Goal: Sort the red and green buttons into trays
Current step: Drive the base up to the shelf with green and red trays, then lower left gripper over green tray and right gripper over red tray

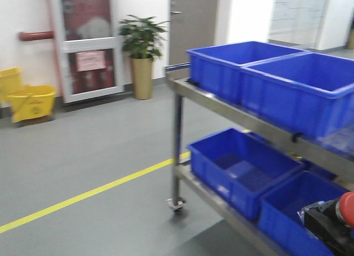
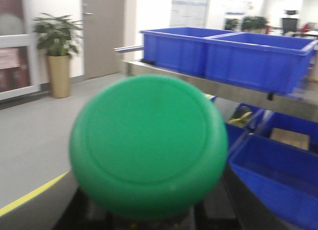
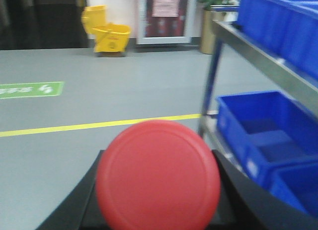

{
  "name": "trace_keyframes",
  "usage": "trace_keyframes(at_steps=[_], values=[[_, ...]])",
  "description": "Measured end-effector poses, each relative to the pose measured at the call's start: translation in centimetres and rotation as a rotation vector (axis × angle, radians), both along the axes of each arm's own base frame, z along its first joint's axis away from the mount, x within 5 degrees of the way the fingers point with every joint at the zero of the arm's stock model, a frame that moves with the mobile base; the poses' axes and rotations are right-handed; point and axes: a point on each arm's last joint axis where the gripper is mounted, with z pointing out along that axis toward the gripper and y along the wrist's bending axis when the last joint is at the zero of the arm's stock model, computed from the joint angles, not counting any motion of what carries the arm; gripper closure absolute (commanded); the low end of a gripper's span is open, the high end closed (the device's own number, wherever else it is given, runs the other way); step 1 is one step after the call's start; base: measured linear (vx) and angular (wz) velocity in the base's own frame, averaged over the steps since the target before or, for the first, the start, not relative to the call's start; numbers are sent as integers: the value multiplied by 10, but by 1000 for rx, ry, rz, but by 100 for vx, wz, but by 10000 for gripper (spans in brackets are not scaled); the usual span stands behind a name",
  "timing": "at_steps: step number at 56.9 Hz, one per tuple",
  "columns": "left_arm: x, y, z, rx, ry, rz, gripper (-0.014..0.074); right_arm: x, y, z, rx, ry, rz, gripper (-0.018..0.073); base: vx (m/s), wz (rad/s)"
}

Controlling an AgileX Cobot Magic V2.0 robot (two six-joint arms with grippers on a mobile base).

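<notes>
The green-capped end of my left gripper [image 2: 149, 145] is very close in the left wrist view and fills the middle of it. Its round, smooth cap faces the camera, with a thin ring line near the edge. It looks a bit blurry, and its base is hidden under the cap.

The red-capped end of my right gripper [image 3: 158, 175] sits low in the right wrist view, with its round cap facing the camera too. In the front view, its red cap peeks in at the bottom right corner on a black body.
</notes>
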Motion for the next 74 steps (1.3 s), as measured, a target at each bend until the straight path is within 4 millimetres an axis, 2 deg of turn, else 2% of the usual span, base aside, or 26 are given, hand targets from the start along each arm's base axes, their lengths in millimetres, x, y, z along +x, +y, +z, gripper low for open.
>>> trace_keyframes(at_steps=[39,74], values=[[0,0,0,0,0,0,594,0,0,0,0,0,0,568,26,-72],[0,0,0,0,0,0,594,0,0,0,0,0,0,568,20,-53]])
